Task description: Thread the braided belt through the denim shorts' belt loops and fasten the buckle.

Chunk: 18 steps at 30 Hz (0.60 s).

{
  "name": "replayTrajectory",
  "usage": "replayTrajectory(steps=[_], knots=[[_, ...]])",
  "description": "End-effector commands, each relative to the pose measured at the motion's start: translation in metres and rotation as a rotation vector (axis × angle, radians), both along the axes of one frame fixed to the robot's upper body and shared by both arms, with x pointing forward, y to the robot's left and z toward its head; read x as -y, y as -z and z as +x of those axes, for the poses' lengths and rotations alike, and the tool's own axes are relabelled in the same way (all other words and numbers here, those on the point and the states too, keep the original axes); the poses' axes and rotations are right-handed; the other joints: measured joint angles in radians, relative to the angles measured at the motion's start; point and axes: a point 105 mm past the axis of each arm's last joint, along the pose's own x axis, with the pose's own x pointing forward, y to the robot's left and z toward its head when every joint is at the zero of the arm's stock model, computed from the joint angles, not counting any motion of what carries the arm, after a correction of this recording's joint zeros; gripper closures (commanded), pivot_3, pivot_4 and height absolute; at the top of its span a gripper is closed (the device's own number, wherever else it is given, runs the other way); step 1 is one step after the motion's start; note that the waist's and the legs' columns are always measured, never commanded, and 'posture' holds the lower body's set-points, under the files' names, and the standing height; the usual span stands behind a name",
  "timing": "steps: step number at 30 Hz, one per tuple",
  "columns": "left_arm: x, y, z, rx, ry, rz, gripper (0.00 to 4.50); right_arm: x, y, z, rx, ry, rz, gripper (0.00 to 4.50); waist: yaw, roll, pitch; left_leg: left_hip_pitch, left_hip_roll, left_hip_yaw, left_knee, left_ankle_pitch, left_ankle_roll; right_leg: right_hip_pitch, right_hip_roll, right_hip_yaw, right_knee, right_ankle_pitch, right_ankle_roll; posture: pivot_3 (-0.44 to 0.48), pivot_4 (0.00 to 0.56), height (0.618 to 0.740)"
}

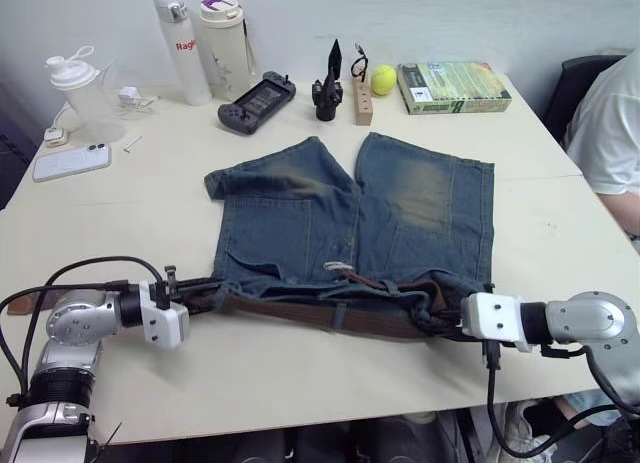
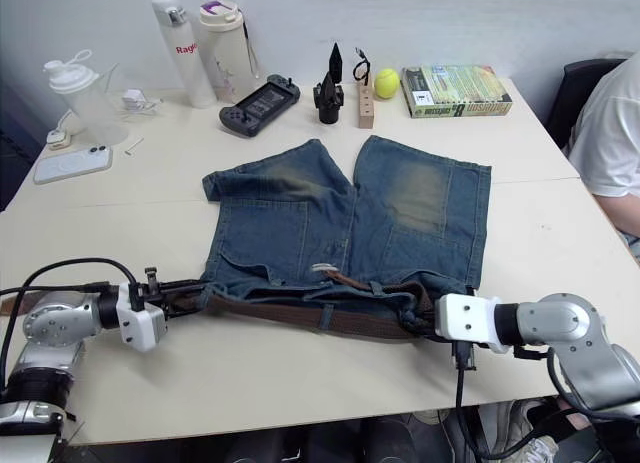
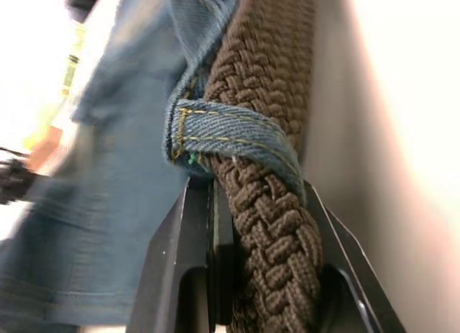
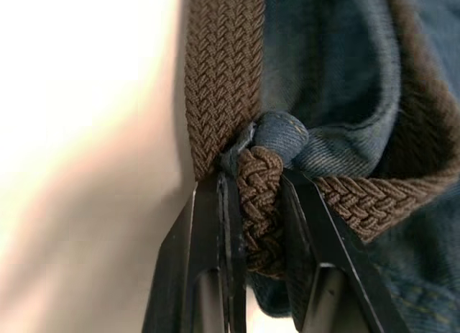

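We see the denim shorts (image 1: 360,218) lying flat on the pale surface (image 1: 150,203), with the waistband turned toward us and the two wide legs pointing away. This position keeps the waistband within reach of both arms. The braided belt (image 1: 330,311) runs along this waistband, and one of the belt loops (image 3: 230,135) crosses over it, so we judge that the threading is already partly done on the left side.

Our left gripper (image 3: 255,268) is at the left end of the waistband, and its black fingers (image 3: 172,268) are clenched on the belt just below that loop, probably to feed or to keep the belt tight. Our right gripper (image 4: 251,239) is at the right end, and its fingers (image 4: 205,261) pinch a fold of the belt together with a small bunch of denim. With one hold at each end, the belt stays stretched along the waistband.

The belt is a thick, dark brown weave with a rough herringbone pattern. The denim is faded blue, soft, with yellowish worn patches and yellow stitching on the loop. A smooth brown end (image 1: 365,279) lies on the waistband near the middle; we cannot identify the buckle clearly.
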Motion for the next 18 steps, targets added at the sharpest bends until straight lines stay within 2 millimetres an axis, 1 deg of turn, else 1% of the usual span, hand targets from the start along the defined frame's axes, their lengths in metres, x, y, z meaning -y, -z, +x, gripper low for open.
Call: replayTrajectory(steps=[1,3,5,6,7,8,10,11,12,14,15,16,17,18], knots=[[-0.019,-0.003,0.004,0.011,-0.051,0.050,3.49,0.021,0.013,0.002,-0.016,0.045,-0.129,4.13,0.000,0.000,0.000,0.001,0.000,0.000,0.000,0.000,0.000,0.001,0.000,-0.001,0.001,0.000,0.000,0.000,0.150,0.740],[-0.017,-0.003,0.007,0.017,-0.041,0.052,3.49,0.020,0.008,0.000,-0.014,0.020,-0.126,4.13,0.000,0.000,0.000,0.002,0.000,0.002,0.000,0.001,0.001,0.004,0.000,-0.002,0.000,0.000,0.000,0.000,0.150,0.740],[-0.014,-0.005,0.008,0.012,-0.033,0.039,2.90,0.018,0.003,-0.005,-0.055,0.014,-0.103,3.09,0.000,0.000,0.000,0.007,0.000,0.003,0.000,0.000,0.003,0.007,-0.001,-0.001,-0.001,0.000,0.000,0.000,0.150,0.740],[-0.013,-0.005,0.008,-0.006,-0.032,0.033,2.59,0.017,0.000,-0.009,-0.081,0.008,-0.091,2.70,0.001,0.000,0.000,0.008,0.000,0.003,0.000,-0.001,0.003,0.008,-0.002,-0.001,-0.002,0.000,0.000,0.000,0.150,0.740],[-0.013,-0.004,0.007,-0.025,-0.030,0.030,2.16,0.015,-0.002,-0.012,-0.097,0.001,-0.084,2.26,0.001,0.000,0.000,0.008,0.000,0.002,0.000,-0.003,0.004,0.009,-0.003,-0.001,-0.002,0.000,0.000,0.000,0.150,0.740],[-0.012,-0.004,0.006,-0.050,-0.029,0.023,1.66,0.013,-0.005,-0.014,-0.105,-0.008,-0.073,1.67,0.001,0.000,0.000,0.008,0.000,0.001,0.000,-0.003,0.004,0.010,-0.003,0.000,-0.002,0.000,0.000,0.000,0.150,0.740],[-0.008,-0.010,0.005,-0.104,-0.022,-0.002,0.91,0.011,-0.011,-0.018,-0.119,-0.023,-0.067,0.88,0.000,0.001,0.000,0.009,0.000,0.000,0.000,-0.004,0.004,0.010,-0.006,0.000,-0.003,0.000,0.000,0.000,0.150,0.740],[-0.007,-0.013,0.003,-0.172,-0.023,-0.018,0.60,0.011,-0.015,-0.022,-0.144,-0.022,-0.058,0.51,-0.001,0.001,0.001,0.009,0.000,0.000,0.000,-0.004,0.004,0.011,-0.007,0.000,-0.003,0.000,0.000,0.000,0.150,0.740],[-0.005,-0.017,0.000,-0.231,-0.018,-0.036,0.16,0.010,-0.019,-0.024,-0.161,-0.020,-0.048,0.02,-0.001,0.002,0.001,0.009,0.000,0.001,0.000,-0.004,0.004,0.011,-0.007,0.000,-0.002,0.000,0.000,0.000,0.150,0.740],[-0.005,-0.022,-0.009,-0.423,-0.026,-0.047,0.07,0.007,-0.034,-0.026,-0.193,-0.016,0.008,0.00,-0.006,0.003,0.002,0.009,0.000,0.001,0.001,-0.005,0.005,0.011,-0.007,0.000,-0.002,0.000,0.000,0.000,0.150,0.740],[-0.003,-0.030,-0.012,-0.486,-0.022,-0.079,0.07,0.004,-0.044,-0.026,-0.205,-0.009,0.052,0.00,-0.009,0.003,0.002,0.008,0.000,0.001,0.001,-0.005,0.005,0.011,-0.006,0.000,-0.002,0.000,0.000,0.000,0.150,0.740],[-0.004,-0.035,-0.018,-0.623,-0.043,-0.098,0.07,0.001,-0.056,-0.025,-0.214,-0.004,0.108,0.00,-0.010,0.003,0.003,0.008,0.000,0.000,0.001,-0.005,0.005,0.012,-0.006,0.000,-0.002,0.000,0.000,0.000,0.150,0.740],[-0.004,-0.041,-0.024,-0.716,-0.041,-0.114,0.07,-0.002,-0.065,-0.024,-0.225,0.003,0.155,0.00,-0.012,0.003,0.004,0.008,0.000,0.000,0.001,-0.005,0.005,0.011,-0.006,0.000,-0.003,0.000,0.000,0.000,0.150,0.740],[-0.004,-0.047,-0.022,-0.749,-0.052,-0.130,0.07,-0.003,-0.075,-0.021,-0.223,0.009,0.193,0.00,-0.013,0.004,0.005,0.008,0.000,0.000,0.001,-0.005,0.005,0.011,-0.006,0.000,-0.003,0.000,0.000,0.000,0.150,0.740]])
